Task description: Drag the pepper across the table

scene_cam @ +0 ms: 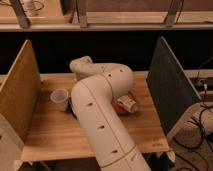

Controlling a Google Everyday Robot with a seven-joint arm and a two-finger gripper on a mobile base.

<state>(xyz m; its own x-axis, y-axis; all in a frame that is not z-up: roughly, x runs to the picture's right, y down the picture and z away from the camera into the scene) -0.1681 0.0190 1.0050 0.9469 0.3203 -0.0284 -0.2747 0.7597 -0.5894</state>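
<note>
A small reddish oblong thing with a pale patch, which I take for the pepper [124, 103], lies on the wooden table [55, 135] just right of my arm. My white arm [100, 115] rises from the bottom centre, bends at the elbow and folds back to the left over the table's middle. It covers my gripper, so I cannot see the gripper or how it stands relative to the pepper.
A pale translucent cup [59, 98] stands upright left of the arm. A dark flat thing [73, 108] peeks out between the cup and the arm. A tan side panel [19, 95] and a grey one [172, 85] wall the table's left and right sides. Cables lie on the floor at right.
</note>
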